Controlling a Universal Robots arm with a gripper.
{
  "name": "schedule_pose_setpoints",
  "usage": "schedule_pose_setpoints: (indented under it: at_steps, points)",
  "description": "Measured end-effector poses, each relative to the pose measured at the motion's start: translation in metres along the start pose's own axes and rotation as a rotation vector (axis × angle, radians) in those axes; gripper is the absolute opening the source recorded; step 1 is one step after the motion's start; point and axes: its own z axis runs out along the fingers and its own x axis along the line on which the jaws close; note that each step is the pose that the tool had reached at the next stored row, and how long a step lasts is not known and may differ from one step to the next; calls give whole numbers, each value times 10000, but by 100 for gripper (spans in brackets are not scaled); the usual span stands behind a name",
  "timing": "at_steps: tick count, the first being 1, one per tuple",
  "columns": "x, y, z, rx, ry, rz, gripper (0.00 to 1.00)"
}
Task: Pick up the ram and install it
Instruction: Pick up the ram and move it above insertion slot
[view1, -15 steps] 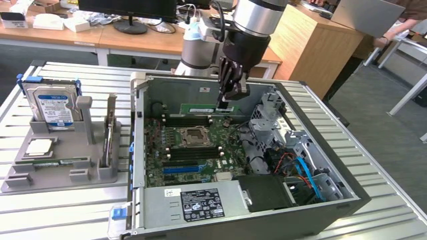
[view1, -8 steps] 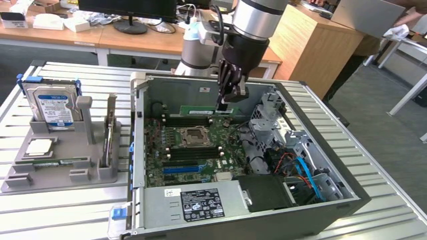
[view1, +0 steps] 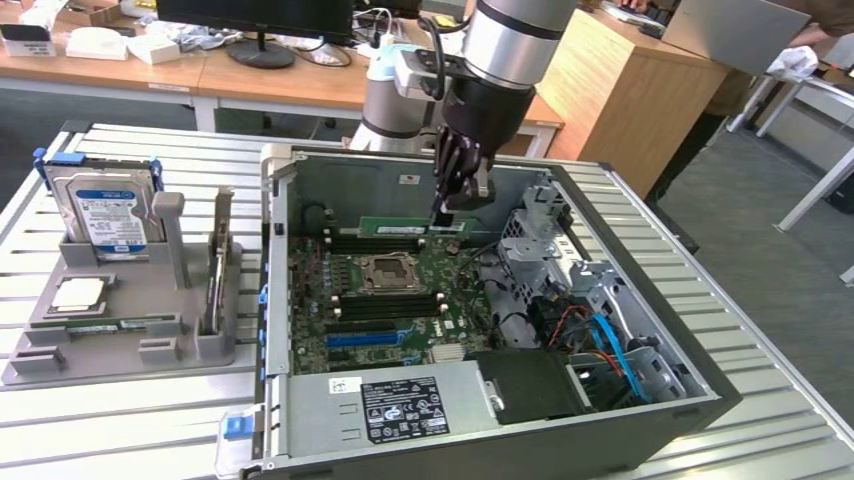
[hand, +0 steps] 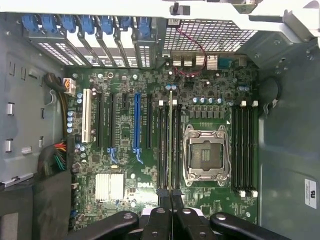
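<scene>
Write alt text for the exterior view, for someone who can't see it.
A robot arm's gripper reaches into an open computer case, shut on the ram, a green stick held at the motherboard's black memory slots. On the exterior view's left, a grey holder carries a hard drive.

Slatted metal table (view1: 120, 420) carrying 2 things, grey holder tray (view1: 80, 345) sitting toward the exterior view's left, open computer case (view1: 561, 440) lying on its side toward the exterior view's right, the 2 sitting just beside each other.
</scene>
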Motion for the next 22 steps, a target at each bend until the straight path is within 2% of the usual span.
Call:
schedule_pose_setpoints:
  at_steps: [22]
  points:
    - [7, -11, 211, 3, -4, 72, 11]
